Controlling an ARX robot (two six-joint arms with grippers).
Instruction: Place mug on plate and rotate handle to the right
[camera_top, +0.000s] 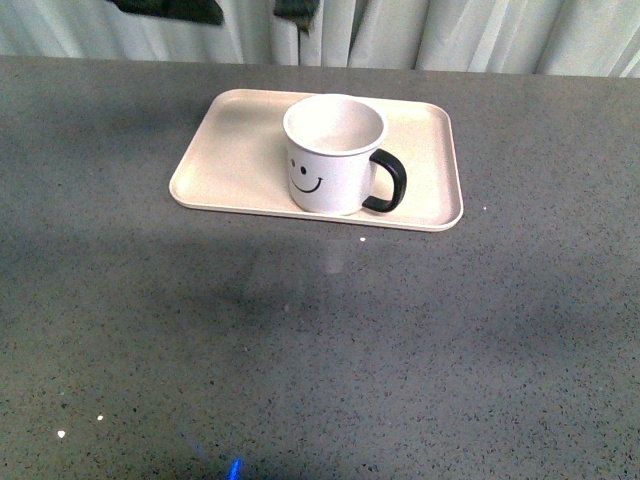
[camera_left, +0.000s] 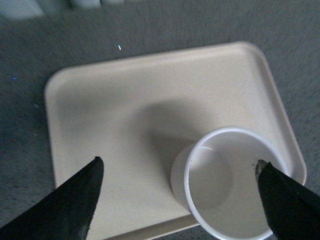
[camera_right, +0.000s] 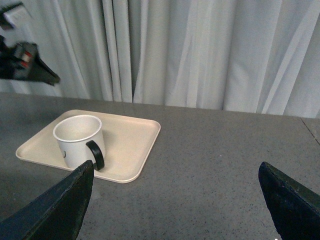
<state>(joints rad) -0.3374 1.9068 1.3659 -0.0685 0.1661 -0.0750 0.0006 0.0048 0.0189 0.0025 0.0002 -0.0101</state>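
Observation:
The white mug (camera_top: 333, 155) with a black smiley face stands upright on the pale pink-beige plate (camera_top: 230, 160), right of the plate's middle. Its black handle (camera_top: 388, 180) points right. My left gripper (camera_left: 178, 162) is open and empty, high above the plate (camera_left: 125, 100). It looks down on the mug (camera_left: 230, 185), which is empty inside, and its fingers (camera_left: 65, 205) are apart from the mug. My right gripper (camera_right: 175, 170) is open and empty over bare table, to the right of the plate (camera_right: 130, 140), the mug (camera_right: 77, 140) and the handle (camera_right: 96, 154).
The table (camera_top: 320, 350) is grey speckled stone. A pale curtain (camera_right: 200, 50) hangs behind its far edge. Dark parts of an arm (camera_top: 170, 10) show at the top edge of the front view, above the plate's far side.

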